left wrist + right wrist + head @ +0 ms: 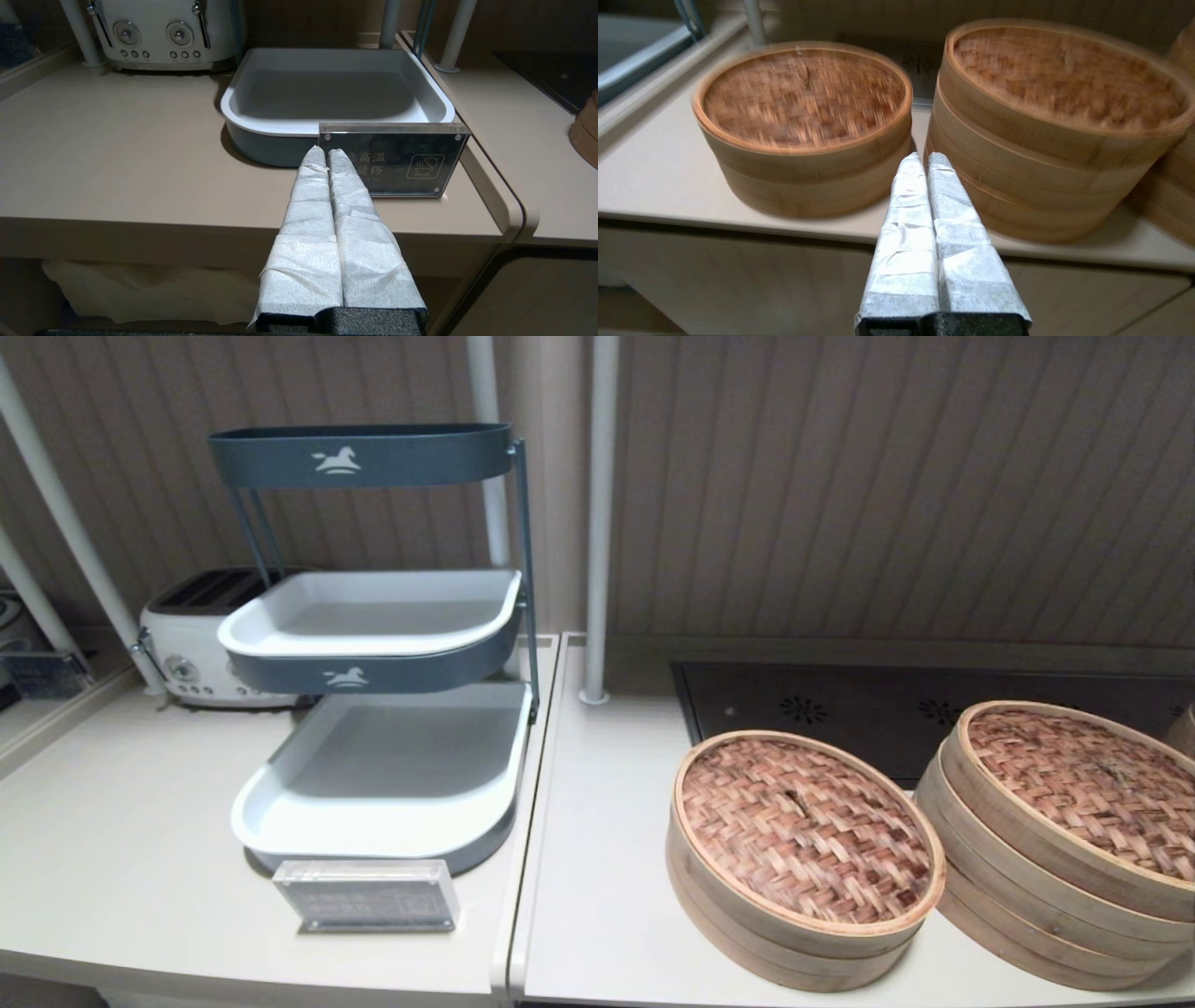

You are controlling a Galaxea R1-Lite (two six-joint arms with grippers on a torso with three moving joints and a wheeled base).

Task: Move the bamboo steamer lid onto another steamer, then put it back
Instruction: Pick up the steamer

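Pale cream surface (597,859) runs under everything I can see from the head camera, and neither arm shows in that view. Nearest to me, both arms sit low, off the front edge. My right pincer (923,161) is clenched, wrapped fingers pressed together on nothing, aimed at the gap between the two baskets. My left pincer (327,156) is likewise clenched and empty, parked in front of an acrylic sign (392,161) and the grey tray (434,105) behind it.

I judge the task not yet begun: the bamboo steamer lid (803,826) lies seated on the low basket, and another steamer (1055,859), taller and carrying its own woven lid, stands just beside it on the right. The next move calls for opening the right pincer, rising above the rim and coming down on the lid's small centre loop or its pale edge.

The head camera shows the tiered rack (373,644), the toaster (201,644) and the dark cooktop (934,709) behind the baskets. The right wrist camera shows the baskets' stacked side rings, and more bamboo at the far right edge.
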